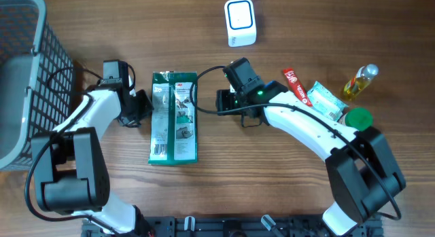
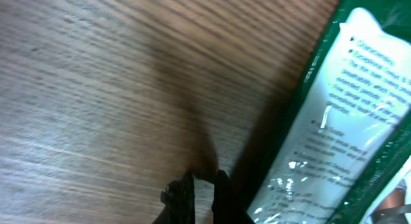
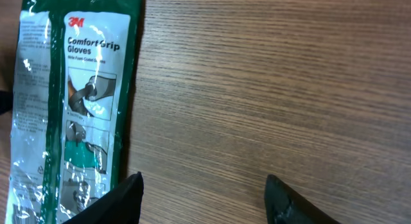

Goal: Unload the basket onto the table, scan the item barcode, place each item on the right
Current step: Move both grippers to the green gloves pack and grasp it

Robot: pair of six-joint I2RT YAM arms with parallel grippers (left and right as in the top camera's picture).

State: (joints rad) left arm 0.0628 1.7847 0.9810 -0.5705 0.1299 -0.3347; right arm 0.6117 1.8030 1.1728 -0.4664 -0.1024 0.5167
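Note:
The item is a flat green and silver glove package (image 1: 174,117) lying lengthwise in the middle of the table. My left gripper (image 1: 144,108) rests low at the package's left edge. In the left wrist view its fingers (image 2: 204,182) are shut together with nothing between them, and the package (image 2: 347,121) lies just to their right. My right gripper (image 1: 221,101) is beside the package's right edge. It stands open (image 3: 200,185) over bare wood, its left fingertip close to the package (image 3: 70,102). The white scanner (image 1: 240,22) stands at the back.
A dark wire basket (image 1: 27,74) fills the far left. At the right lie a red packet (image 1: 293,84), a teal packet (image 1: 325,101), a small oil bottle (image 1: 360,81) and a green lid (image 1: 358,118).

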